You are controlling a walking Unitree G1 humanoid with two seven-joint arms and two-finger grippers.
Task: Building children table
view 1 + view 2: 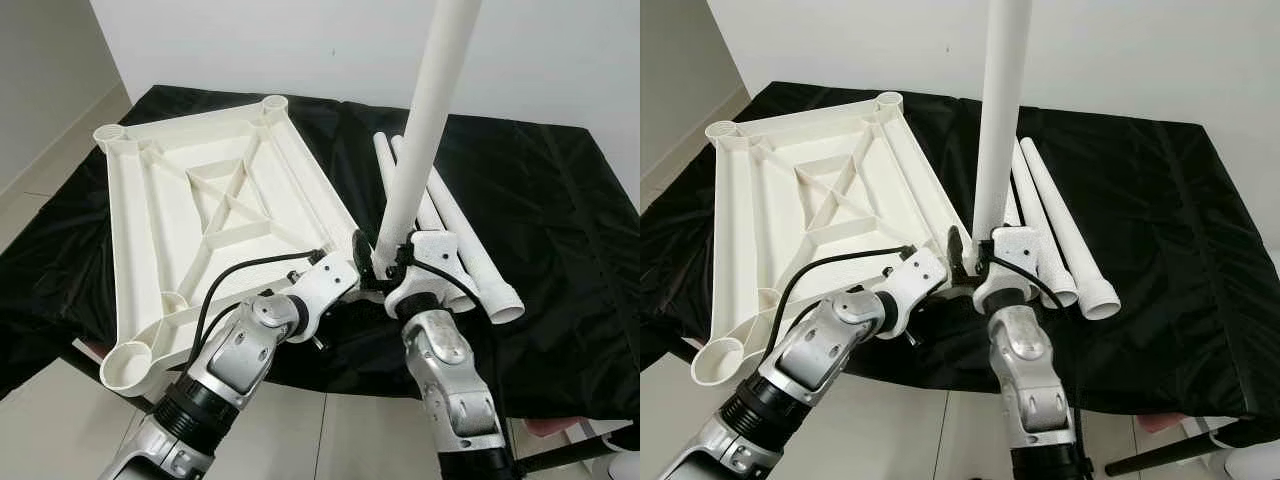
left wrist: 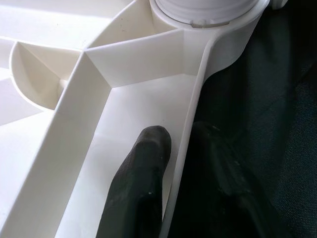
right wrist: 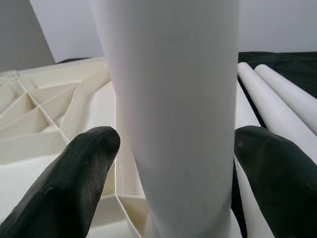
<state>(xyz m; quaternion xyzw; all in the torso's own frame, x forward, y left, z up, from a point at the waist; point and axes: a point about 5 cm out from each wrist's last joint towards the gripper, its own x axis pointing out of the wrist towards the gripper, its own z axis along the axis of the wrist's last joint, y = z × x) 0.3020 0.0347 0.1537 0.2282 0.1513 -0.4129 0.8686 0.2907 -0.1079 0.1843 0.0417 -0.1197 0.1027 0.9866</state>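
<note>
White ribbed plastic table panel (image 1: 210, 215) lies upside down on a black glossy cloth (image 1: 545, 210) covering the tabletop. Its corner sockets face up. White plastic tube leg (image 1: 425, 120) stands upright at the panel's near right corner, seated in that socket (image 2: 208, 12). Right hand (image 3: 173, 163) has its black fingers (image 3: 74, 178) on either side of the upright leg near its base, open around it. Left hand (image 2: 171, 163) is just beside that corner, pinching the panel's thin side wall, one finger inside, one outside on the cloth. Three more white tube legs (image 1: 1065, 235) lie side by side on the cloth just right of the panel. Beyond the cloth: white wall (image 1: 300, 50) behind, pale tiled floor (image 1: 60, 420) in front and left.
</note>
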